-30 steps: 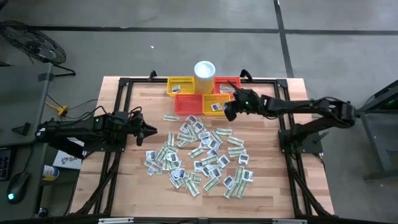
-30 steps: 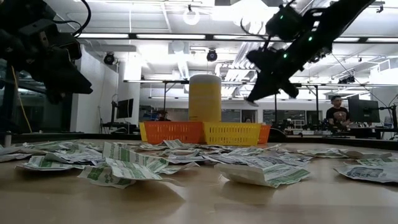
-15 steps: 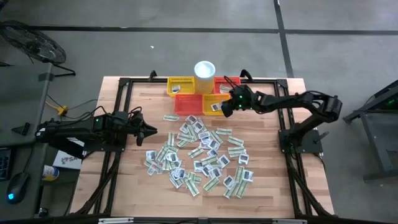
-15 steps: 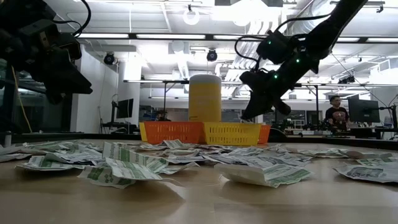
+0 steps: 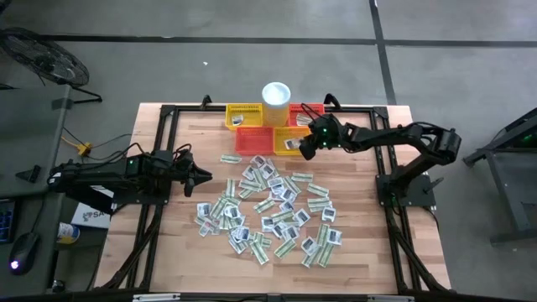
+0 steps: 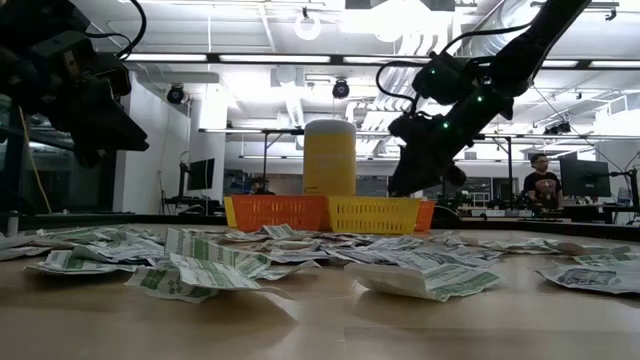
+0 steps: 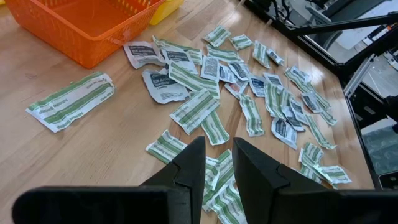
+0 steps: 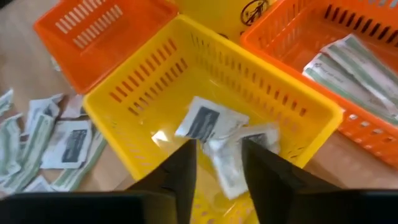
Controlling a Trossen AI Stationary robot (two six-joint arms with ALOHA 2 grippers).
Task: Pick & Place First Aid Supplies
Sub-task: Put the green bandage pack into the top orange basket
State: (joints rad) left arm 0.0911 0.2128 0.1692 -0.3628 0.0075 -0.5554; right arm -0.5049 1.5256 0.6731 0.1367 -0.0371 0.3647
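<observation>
Right gripper (image 8: pixel 216 163) moved over yellow basket (image 8: pixel 144 89), fingers parted; sachet (image 8: pixel 231 155) below, seemingly released. Light, limp; pinch an edge.

The right gripper (image 5: pixel 300 149) has been carried over the yellow basket (image 8: pixel 155 93), its jaws parted, a sachet (image 8: pixel 227 158) released.
</observation>
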